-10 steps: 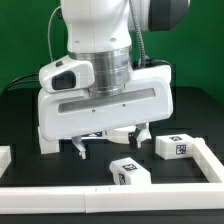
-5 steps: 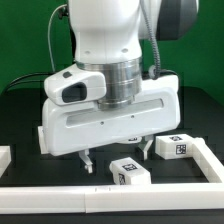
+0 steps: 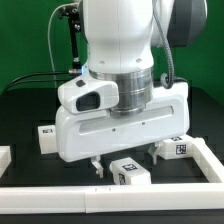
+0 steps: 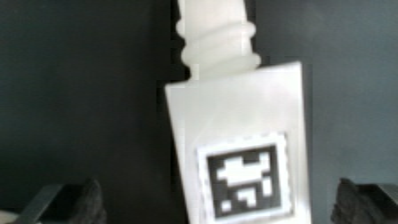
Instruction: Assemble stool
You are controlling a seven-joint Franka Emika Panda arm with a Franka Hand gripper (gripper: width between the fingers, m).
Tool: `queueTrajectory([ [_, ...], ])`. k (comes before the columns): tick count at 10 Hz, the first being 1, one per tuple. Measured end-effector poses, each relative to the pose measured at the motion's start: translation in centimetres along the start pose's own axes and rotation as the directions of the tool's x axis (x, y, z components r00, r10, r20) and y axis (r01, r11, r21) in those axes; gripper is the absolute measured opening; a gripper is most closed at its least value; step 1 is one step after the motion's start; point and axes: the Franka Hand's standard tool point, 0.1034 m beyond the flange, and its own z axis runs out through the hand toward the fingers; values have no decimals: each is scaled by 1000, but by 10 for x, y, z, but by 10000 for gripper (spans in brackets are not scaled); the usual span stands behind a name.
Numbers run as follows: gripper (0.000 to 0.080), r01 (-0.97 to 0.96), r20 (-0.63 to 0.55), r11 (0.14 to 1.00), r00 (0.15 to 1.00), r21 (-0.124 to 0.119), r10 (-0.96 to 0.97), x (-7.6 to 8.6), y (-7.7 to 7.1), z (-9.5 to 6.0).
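Gripper [image 3: 127, 160] released, fingers astride near leg [image 3: 131, 172], not touching it. Second leg [image 3: 179, 147] right, third leg [image 3: 43, 137] left, border rail [image 3: 60, 190] nearest.

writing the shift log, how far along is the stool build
Done: nothing looks joined; a second leg lies loose by the rail. In hand: the open end effector straddles the tagged leg, its threaded end showing, not gripped yet. Left: grasp it and fit every leg to the seat, which is out of view.
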Motion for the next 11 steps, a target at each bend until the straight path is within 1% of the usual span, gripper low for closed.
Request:
queueTrajectory([
  [1, 649, 2, -15, 1000, 1000, -6, -2, -2, 0, 6],
  [2, 563, 2, -24, 1000, 1000, -7, -2, -6, 5, 8],
  [3, 427, 1, -23, 1000, 1000, -7, -1, -6, 5, 8],
  [4, 427, 1, -23, 1000, 1000, -7, -2, -6, 5, 8],
  [5, 331, 0, -23, 1000, 1000, -8, 0, -6, 6, 8],
  [6, 331, -48, -15, 999, 999, 4, 48, -20, 8, 6],
  [7, 331, -83, -10, 997, 996, 4, 83, -37, 6, 0],
  [8, 331, -106, 1, 994, 994, 4, 106, -63, 2, -8],
  [9, 331, -134, 9, 991, 991, 10, 134, -83, 4, -15],
  [10, 331, -131, 2, 991, 991, 7, 131, -86, 5, -19],
  [11, 331, -119, -9, 993, 993, 5, 119, -81, 7, -21],
])
